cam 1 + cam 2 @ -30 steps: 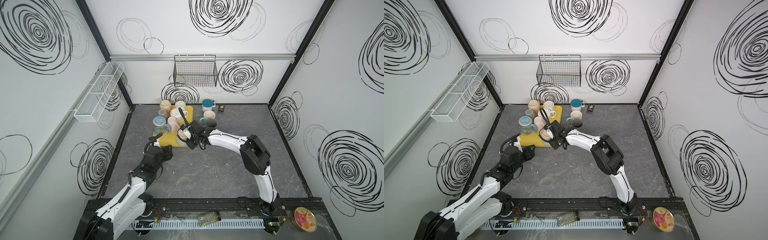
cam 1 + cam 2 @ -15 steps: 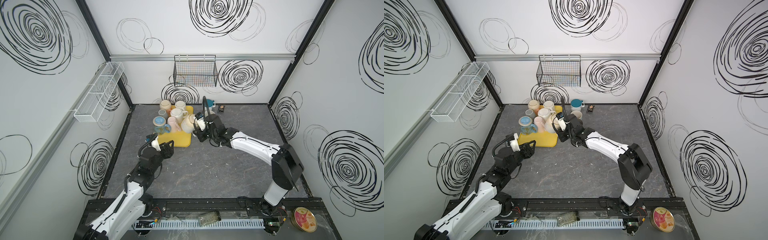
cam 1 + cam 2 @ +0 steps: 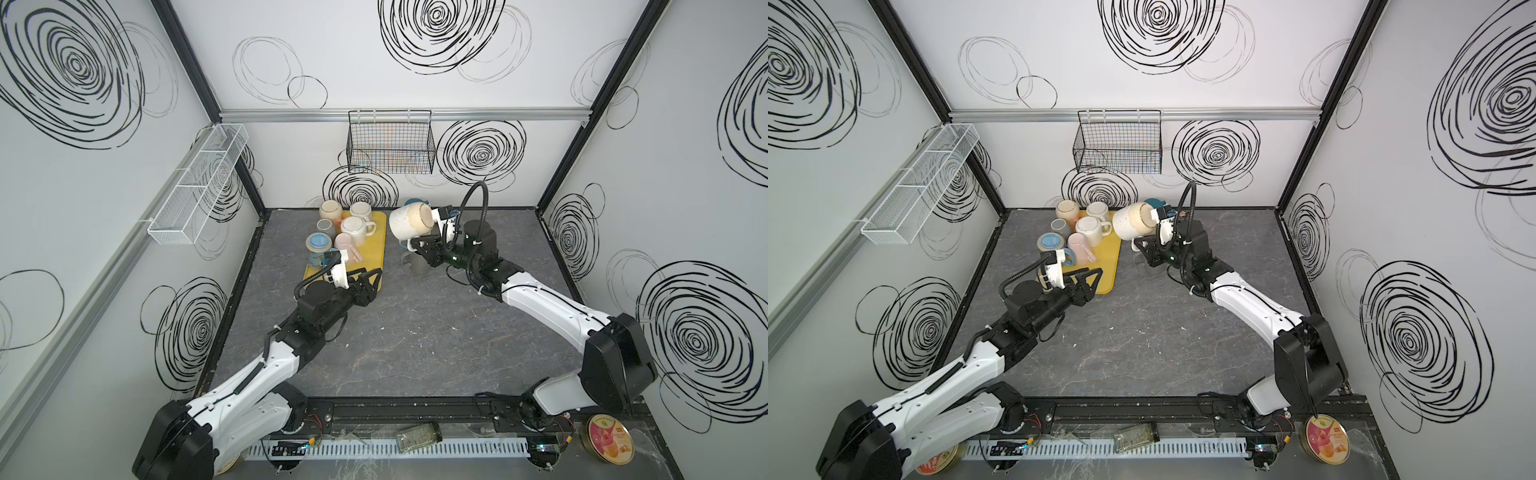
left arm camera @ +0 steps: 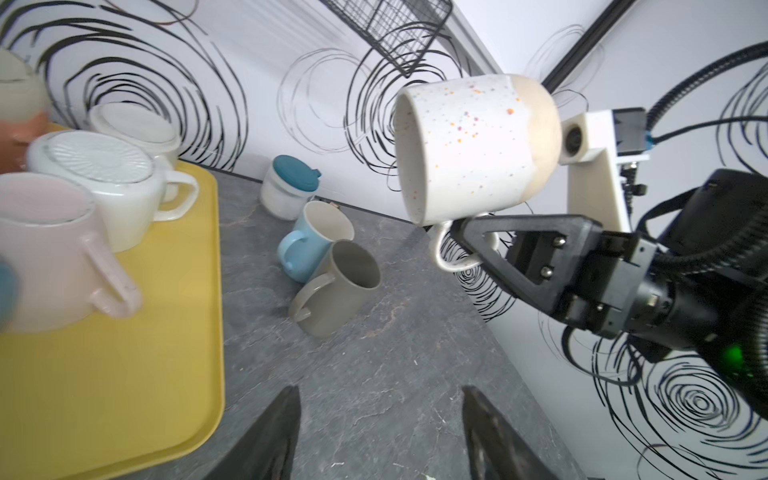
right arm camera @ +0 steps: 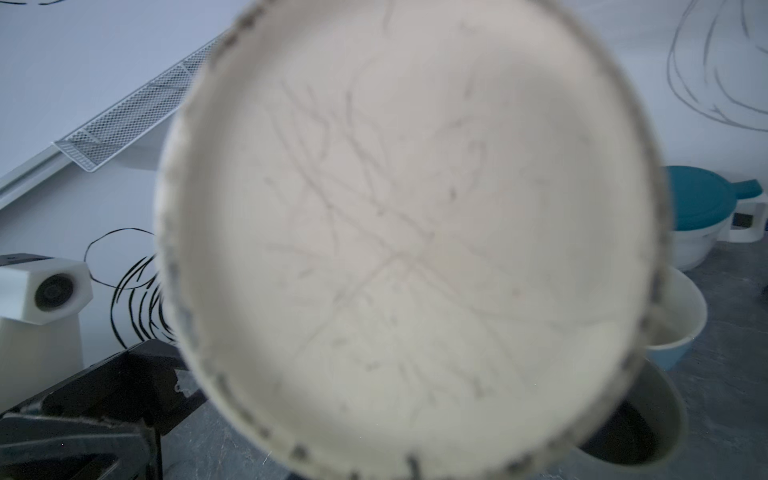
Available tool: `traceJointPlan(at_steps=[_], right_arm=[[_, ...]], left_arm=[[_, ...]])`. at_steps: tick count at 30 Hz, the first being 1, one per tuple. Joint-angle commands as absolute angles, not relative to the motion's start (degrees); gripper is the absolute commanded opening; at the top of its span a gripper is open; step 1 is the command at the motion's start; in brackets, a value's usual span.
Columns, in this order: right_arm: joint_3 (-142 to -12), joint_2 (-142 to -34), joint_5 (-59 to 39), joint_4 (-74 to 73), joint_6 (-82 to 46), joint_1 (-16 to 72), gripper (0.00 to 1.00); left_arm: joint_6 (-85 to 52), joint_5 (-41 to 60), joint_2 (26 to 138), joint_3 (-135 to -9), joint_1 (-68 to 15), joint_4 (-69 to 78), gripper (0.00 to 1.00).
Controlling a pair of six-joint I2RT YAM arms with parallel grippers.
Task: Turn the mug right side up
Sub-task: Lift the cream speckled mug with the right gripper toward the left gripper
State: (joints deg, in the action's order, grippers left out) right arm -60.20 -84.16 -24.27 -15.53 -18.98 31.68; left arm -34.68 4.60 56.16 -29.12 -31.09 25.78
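Note:
A white speckled mug (image 3: 409, 222) (image 3: 1133, 222) (image 4: 469, 145) hangs in the air right of the yellow tray (image 3: 374, 257) (image 3: 1106, 268) (image 4: 124, 395). It lies on its side, mouth toward the tray. Its tan base (image 5: 407, 232) fills the right wrist view and hides that gripper's jaws. My right gripper (image 3: 419, 246) (image 3: 1143, 246) (image 4: 471, 235) is shut on the mug's handle (image 4: 446, 259) from below. My left gripper (image 3: 371, 274) (image 3: 1088, 274) (image 4: 380, 392) is open and empty, high over the table at the tray's near right corner.
Several mugs stand on the tray, among them a pink one (image 4: 45, 257) and an upturned white one (image 4: 104, 183). Under the held mug stand a blue mug (image 4: 307, 245), a grey mug (image 4: 336, 291) and a teal-lidded pot (image 4: 291, 191). A wire basket (image 3: 390, 145) hangs on the back wall.
My right gripper has carried the mug up off the tray and to the right, tipping it on its side. My left gripper has opened wider and moved right along the tray's near edge.

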Motion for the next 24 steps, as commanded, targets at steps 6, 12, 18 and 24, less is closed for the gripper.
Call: traceJointPlan(at_steps=[6,12,18,24], right_arm=[[-57.3,-79.7,-39.0,-37.8,-27.3,29.0,0.0],[-57.2,-79.2,-43.7,-40.7,-28.1,28.7,0.0],[-57.4,-79.8,-47.6,-43.2,-28.1,29.0,0.0],[-59.1,-82.0,-50.8,-42.3,-28.3,30.1,0.0]], left_arm=[[-35.2,3.7,63.8,-34.4,-34.4,36.8,0.64],[-35.4,4.1,66.1,-35.7,-35.8,40.1,0.65],[-37.8,4.8,66.7,-35.1,-35.2,42.6,0.65],[-38.0,5.3,66.0,-34.4,-34.7,43.9,0.65]])
